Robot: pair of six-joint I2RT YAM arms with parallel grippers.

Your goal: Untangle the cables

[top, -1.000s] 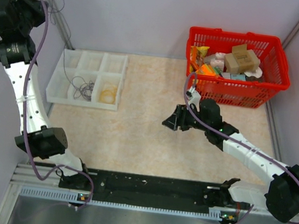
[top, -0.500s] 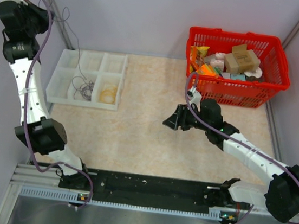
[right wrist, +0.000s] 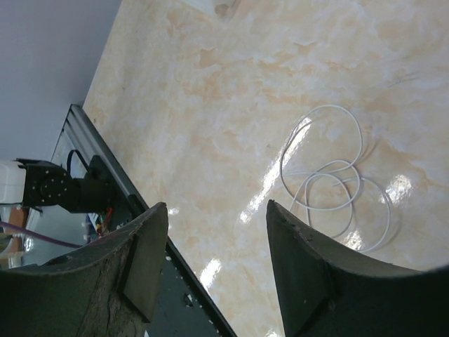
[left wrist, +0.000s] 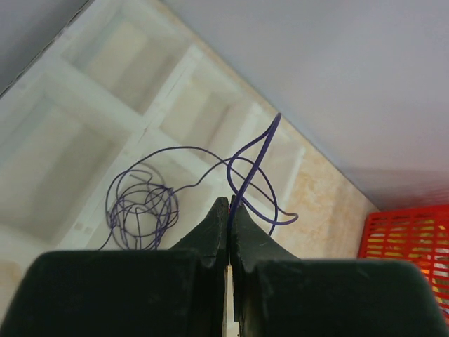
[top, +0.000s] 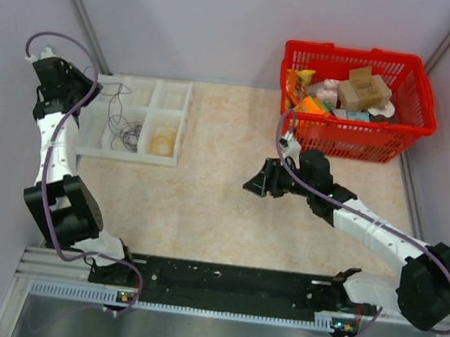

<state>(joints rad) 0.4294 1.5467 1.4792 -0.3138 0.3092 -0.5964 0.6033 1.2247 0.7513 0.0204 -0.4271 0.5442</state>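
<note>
My left gripper [top: 92,91] is shut on a thin dark purple cable [left wrist: 254,154] and hovers at the white tray's [top: 96,151] far left corner. The strand loops down to a dark purple tangle [left wrist: 140,210] lying in a tray compartment [top: 126,132]. A yellowish coil [top: 163,140] lies in the compartment to its right. My right gripper [top: 256,182] is open and empty, low over the table's middle. In the right wrist view a whitish cable [right wrist: 335,184] lies loosely coiled on the table just beyond the jaws of the right gripper [right wrist: 216,207].
A red basket [top: 352,139] full of packages stands at the back right, close behind my right arm. Grey walls close in the left, back and right sides. The black base rail [top: 227,288] runs along the near edge.
My left arm has come down from high at the back left to the tray's corner, carrying the dark cable strand with it. My right arm has stayed in place.
</note>
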